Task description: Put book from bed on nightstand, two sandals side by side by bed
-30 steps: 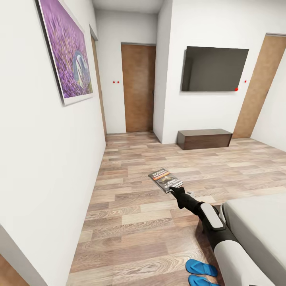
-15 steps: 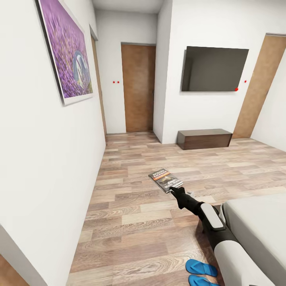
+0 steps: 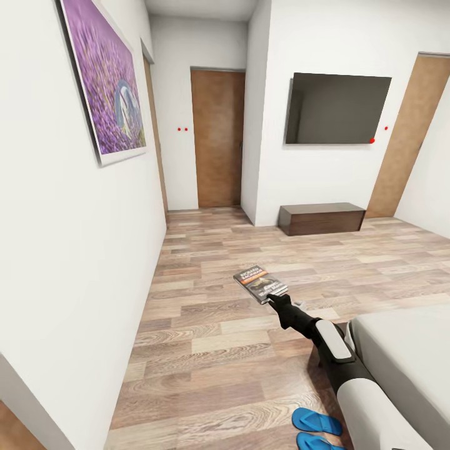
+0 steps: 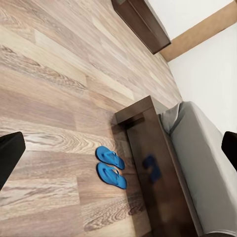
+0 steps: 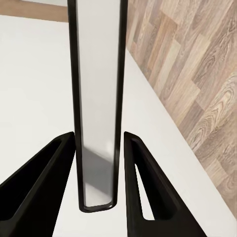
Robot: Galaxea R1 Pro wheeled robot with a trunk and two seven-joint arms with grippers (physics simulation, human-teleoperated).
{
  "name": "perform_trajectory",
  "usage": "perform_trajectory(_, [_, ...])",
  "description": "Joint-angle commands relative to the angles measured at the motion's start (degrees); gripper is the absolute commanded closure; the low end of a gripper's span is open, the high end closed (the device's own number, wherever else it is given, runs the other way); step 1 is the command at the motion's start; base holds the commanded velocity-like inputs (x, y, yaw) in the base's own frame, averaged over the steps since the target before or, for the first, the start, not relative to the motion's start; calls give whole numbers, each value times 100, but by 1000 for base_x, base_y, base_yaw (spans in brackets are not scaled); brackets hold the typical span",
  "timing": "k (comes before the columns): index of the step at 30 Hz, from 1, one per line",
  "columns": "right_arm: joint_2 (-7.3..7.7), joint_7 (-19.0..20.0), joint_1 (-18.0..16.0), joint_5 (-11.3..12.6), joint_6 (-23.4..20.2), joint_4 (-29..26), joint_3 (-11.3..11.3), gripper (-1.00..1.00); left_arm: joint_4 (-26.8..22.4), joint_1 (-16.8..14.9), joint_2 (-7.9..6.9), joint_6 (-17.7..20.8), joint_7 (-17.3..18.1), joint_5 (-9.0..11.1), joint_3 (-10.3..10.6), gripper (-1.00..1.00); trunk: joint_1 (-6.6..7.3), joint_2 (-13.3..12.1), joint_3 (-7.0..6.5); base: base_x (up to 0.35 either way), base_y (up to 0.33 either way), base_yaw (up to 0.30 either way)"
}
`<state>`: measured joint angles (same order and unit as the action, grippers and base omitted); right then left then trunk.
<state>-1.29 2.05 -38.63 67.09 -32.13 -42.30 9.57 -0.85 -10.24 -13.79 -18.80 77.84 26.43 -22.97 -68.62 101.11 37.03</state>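
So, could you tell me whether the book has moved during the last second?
No. The book is still held at the same spot, well in front of the low cabinet.

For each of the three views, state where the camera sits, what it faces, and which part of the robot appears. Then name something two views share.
Head view: on the robot's head, facing down a bedroom floor; the right gripper holds the book.
Left wrist view: on the left arm, facing the floor, the sandals and the bed; fingertips at the edges.
Right wrist view: on the right arm; fingers flank the book's edge.
Shared: head and left wrist views both show the sandals.
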Motion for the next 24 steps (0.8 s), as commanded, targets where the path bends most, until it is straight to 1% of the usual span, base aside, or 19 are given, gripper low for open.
perform_trajectory(1, [-7, 13, -5, -8, -59, 0, 36, 100, 6, -4, -1, -36, 12, 2, -5, -100, 1, 3, 6, 0, 0, 0])
perform_trajectory(4, [-7, 19, -5, -12, -179, 4, 36, 100, 6, -4, 3, -36, 12, 1, -5, -100, 1, 3, 6, 0, 0, 0])
perform_trajectory(7, [-10, 22, -5, -7, -402, 8, 41, 100, 6, -4, 3, -36, 12, 1, -5, -100, 1, 3, 6, 0, 0, 0])
perform_trajectory(12, [-11, -3, -5, 28, -543, 10, 48, 100, 6, -4, 7, -36, 12, -2, -5, -100, 1, 3, 6, 0, 0, 46])
perform_trajectory(24, [-12, -26, -4, 45, -590, 8, 62, 100, 6, -4, 8, -35, 12, 2, -5, -100, 1, 3, 6, 0, 0, 200])
